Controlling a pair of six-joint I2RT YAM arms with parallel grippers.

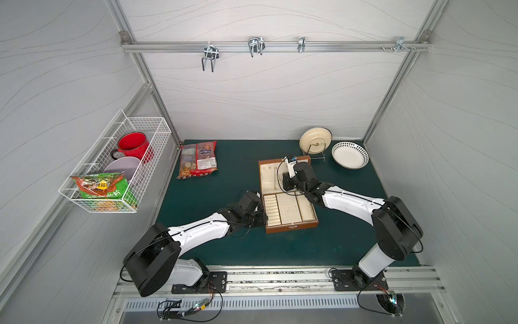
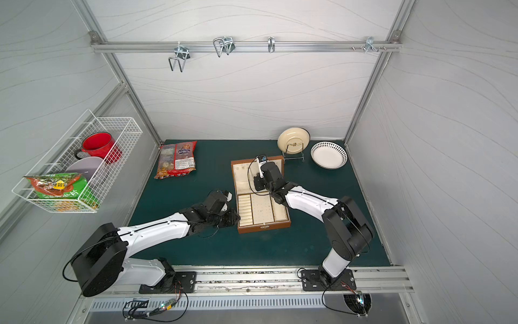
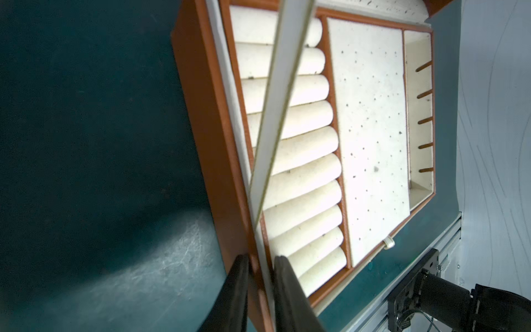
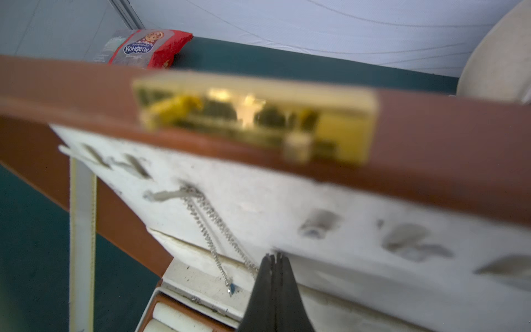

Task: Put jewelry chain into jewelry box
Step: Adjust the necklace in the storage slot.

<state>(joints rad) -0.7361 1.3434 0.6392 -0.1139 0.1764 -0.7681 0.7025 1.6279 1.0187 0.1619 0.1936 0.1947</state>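
Thin silver jewelry chain hangs from a hook in the raised cream lid of the brown wood-look jewelry box, which sits mid-frame in both top views. The right gripper is pinched closed on one strand. The left gripper clamps the box's side wall. The red candy bag, left of the box, reads "Конфеты".

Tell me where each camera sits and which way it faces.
Top views: high over the front rail, looking down and back at the jewelry box; left arm and right arm show.
Left wrist: beside the box, looking along its ring rolls; left gripper clamps the side wall.
Right wrist: facing the open lid, where the jewelry chain hangs from a hook; right gripper shut.
Shared: the candy bag appears in the right wrist view and both top views.
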